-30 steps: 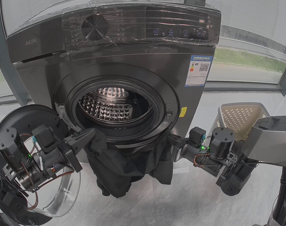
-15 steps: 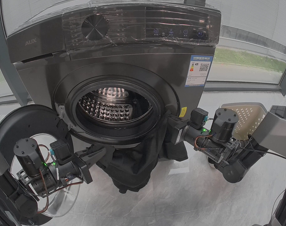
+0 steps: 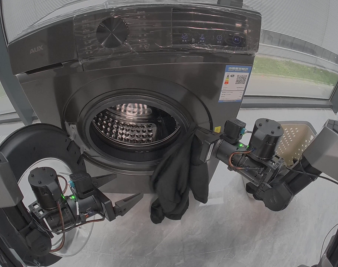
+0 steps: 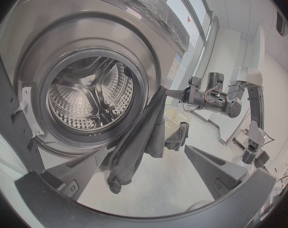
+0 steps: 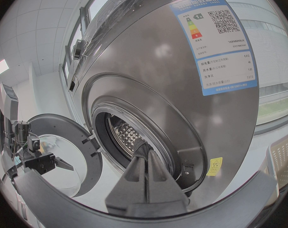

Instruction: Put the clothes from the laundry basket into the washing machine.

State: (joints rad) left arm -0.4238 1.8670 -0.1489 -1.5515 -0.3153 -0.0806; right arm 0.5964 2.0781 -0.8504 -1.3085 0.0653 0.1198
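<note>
Centrally, the black garment [image 3: 178, 182] hung at the lower right rim of the washing machine [image 3: 139, 67] opening, outside the drum, its top edge pinched in the closed right pincer [image 3: 196, 133]. At lower left, the left pincer [image 3: 128, 185] gaped wide, holding nothing. The laundry basket [image 3: 299, 134] stood at right.

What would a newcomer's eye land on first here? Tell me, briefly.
A dark garment hangs from the shut right hand at the right rim of the washing machine opening, drooping toward the floor. The shiny drum gapes beside it; the left hand is open, low beside the open door.
</note>
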